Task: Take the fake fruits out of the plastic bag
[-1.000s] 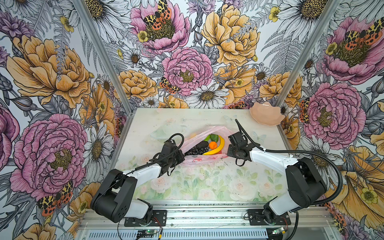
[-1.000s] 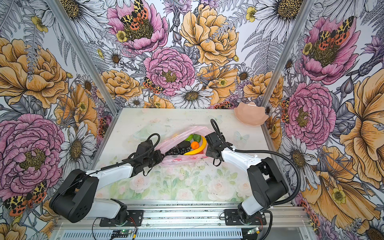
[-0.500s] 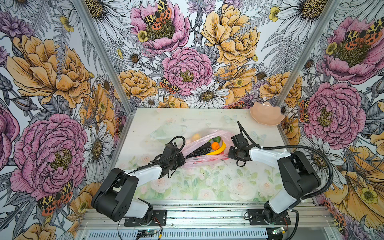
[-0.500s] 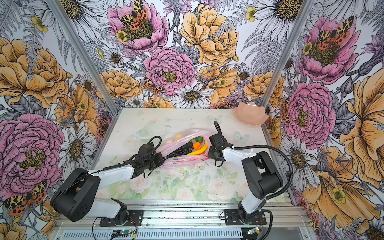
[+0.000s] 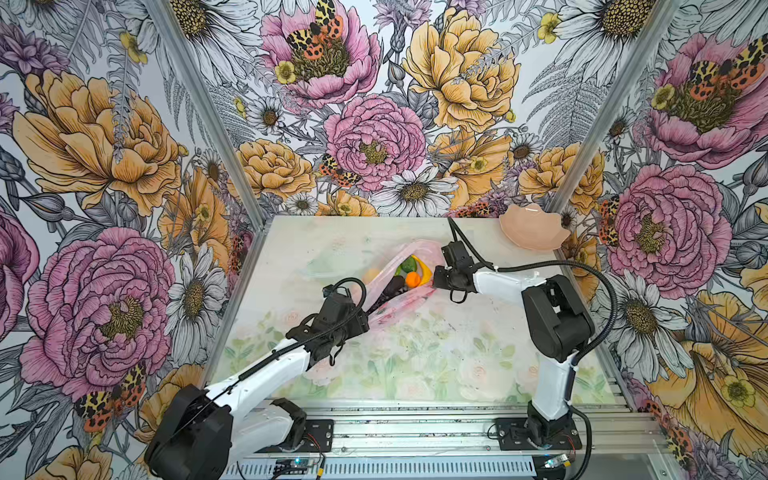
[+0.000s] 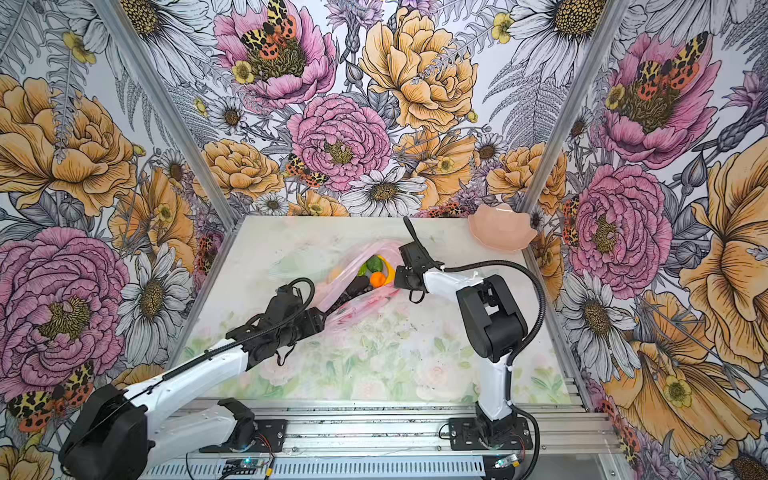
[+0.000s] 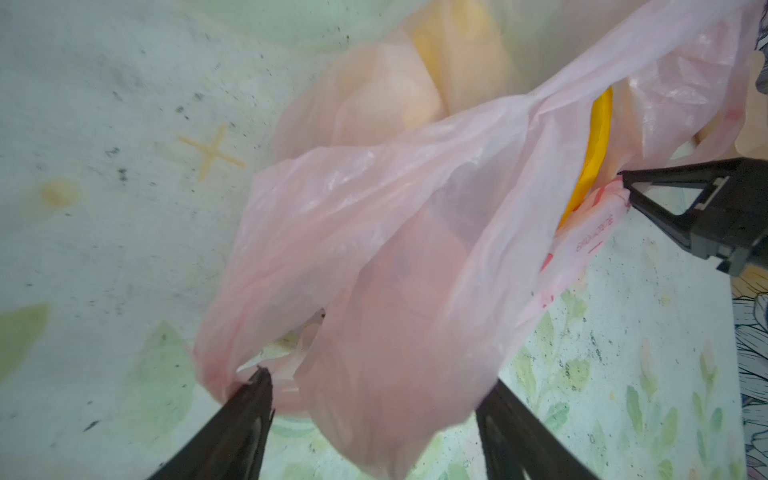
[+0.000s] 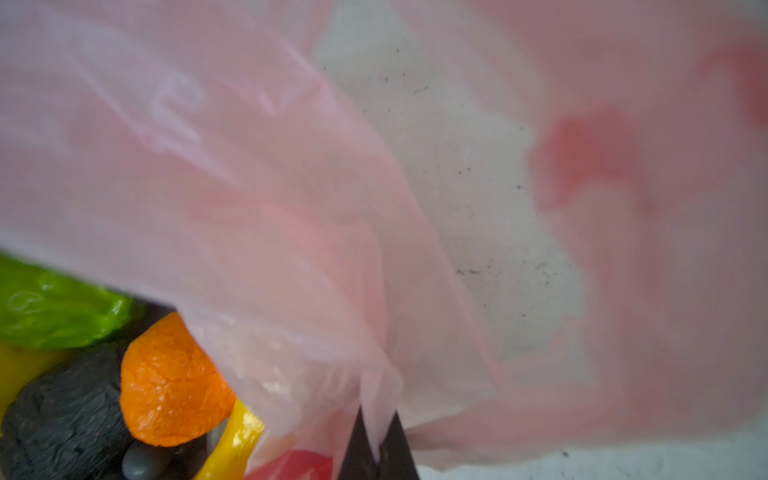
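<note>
Release on the left: your left gripper, clamped on the near end of the thin translucent pink plastic bag a second ago, now stands with its fingers wide apart. The film only drapes loosely between them, one fold brushing a fingertip. Your right gripper has not let go; its fingers are pinched tight on the bag's rim at the far-right end, clear in both wrist views. Over the same second the bag has swung from nearly crosswise to a diagonal, and the right gripper has drifted farther back. So the stretch across the mouth is gone and one arm alone anchors the bag. My read: your left arm is free to go in for fruit or to regrip. Expect the slack film to sag over the opening.

Bag sits mid-table on the pale floral tabletop, well apart from the peach petal-edged bowl in the far-right corner. Long axis runs from near-left, at the left gripper, to far-right, at the right gripper. Mouth looks to gape upward, widest at the right gripper's end. Sitting in it: small plastic orange, yellow plastic banana, bright green plastic fruit, dark wrinkled plastic fruit. One pale yellow round piece lies by the bag's far edge; under film or out, cannot tell. Nothing else looks out yet.
</note>
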You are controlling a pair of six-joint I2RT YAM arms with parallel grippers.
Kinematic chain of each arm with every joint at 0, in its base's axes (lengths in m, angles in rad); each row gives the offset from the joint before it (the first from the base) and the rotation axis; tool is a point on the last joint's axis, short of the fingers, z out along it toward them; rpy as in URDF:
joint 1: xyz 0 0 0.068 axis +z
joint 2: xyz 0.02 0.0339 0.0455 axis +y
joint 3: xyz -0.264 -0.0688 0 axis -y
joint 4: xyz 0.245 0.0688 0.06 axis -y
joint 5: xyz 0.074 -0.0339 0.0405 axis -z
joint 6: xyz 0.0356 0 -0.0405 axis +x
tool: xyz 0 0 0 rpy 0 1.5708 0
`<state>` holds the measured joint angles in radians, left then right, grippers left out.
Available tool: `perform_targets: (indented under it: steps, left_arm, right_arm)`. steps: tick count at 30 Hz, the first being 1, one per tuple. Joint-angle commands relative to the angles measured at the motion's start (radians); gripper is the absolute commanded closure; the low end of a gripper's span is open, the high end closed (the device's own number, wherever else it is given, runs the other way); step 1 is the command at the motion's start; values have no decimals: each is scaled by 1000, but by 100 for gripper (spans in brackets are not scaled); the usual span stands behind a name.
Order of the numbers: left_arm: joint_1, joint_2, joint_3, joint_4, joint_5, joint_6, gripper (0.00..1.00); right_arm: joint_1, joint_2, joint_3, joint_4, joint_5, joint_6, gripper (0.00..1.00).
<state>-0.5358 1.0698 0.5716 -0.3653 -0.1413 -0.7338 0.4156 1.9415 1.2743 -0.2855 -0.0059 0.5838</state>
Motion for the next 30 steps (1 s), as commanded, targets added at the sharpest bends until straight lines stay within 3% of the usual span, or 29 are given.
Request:
perform_targets:
  steps: [1,5,8,15,18,21,22,25,27,30]
  left_arm:
    - [-5,-69,63,-165,-161,60,17]
    - [-23,-28,201,-207,-133,136,16]
    - [-86,71,325,-209,-179,215,11]
    - [-93,532,666,-219,-149,416,8]
    - [-95,696,787,-256,-171,446,1]
    - [-81,829,867,-290,-206,436,1]
    - [-70,852,881,-298,-216,422,3]
    - [-16,884,884,-318,-235,358,22]
    - [25,860,846,-296,-221,328,38]
    - [64,773,755,-231,-200,316,54]
  right_arm:
    - [-3,-4,24,19,-4,-55,100]
    - [-3,-21,1,19,-5,-80,100]
    - [-1,-38,-13,20,-5,-89,100]
    - [3,-46,-4,21,-17,-97,100]
    - [5,-48,4,22,-22,-106,100]
    - [6,-40,16,22,-25,-114,100]
    - [6,-34,21,22,-29,-115,100]
    - [10,-6,48,25,-48,-129,100]
    - [15,26,81,23,-60,-148,100]
    - [28,79,144,22,-80,-173,100]
